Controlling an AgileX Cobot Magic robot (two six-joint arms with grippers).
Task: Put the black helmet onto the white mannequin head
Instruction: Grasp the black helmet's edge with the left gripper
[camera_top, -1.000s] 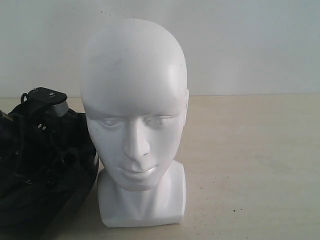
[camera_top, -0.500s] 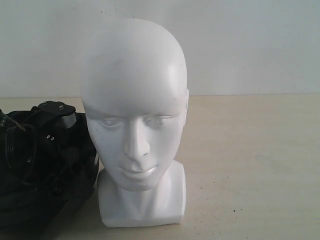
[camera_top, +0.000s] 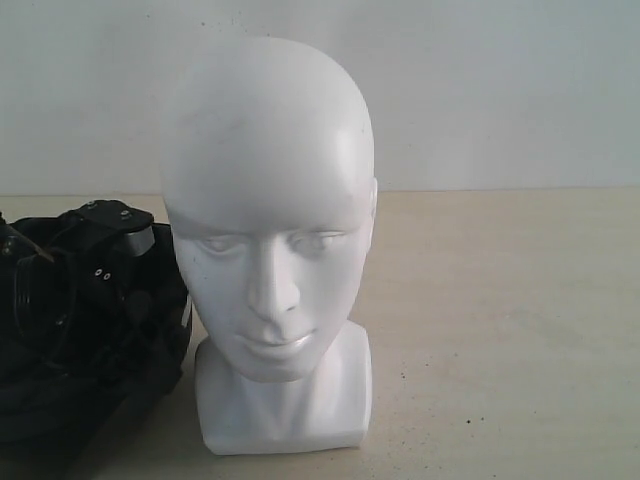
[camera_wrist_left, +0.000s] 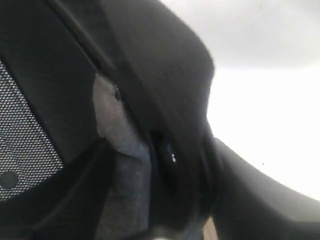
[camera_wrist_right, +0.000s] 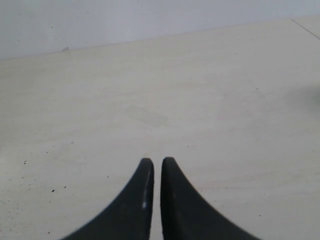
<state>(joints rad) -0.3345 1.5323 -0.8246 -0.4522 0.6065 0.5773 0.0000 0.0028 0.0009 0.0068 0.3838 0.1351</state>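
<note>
The mannequin head (camera_top: 268, 230) stands near and central on the table (camera_top: 500, 330), the helmet (camera_top: 60, 410) lies just beside it on the left, and the wall (camera_top: 500, 90) rises far behind both

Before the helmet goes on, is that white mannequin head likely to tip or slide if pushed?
Likely top-heavy: the white mannequin head is wider than its block base, so a high sideways push could tip it. Its glossy finish looks slippery; nothing visibly anchors it.

Pale beige tabletop (camera_wrist_right: 210, 100) spreading beneath and ahead of the right claw (camera_wrist_right: 156, 165), scattered dark specks (camera_wrist_right: 52, 190) near its tips, plain white wall (camera_wrist_right: 125, 20) well beyond it, thin seam (camera_wrist_right: 306, 28) far ahead, off to one side
</note>
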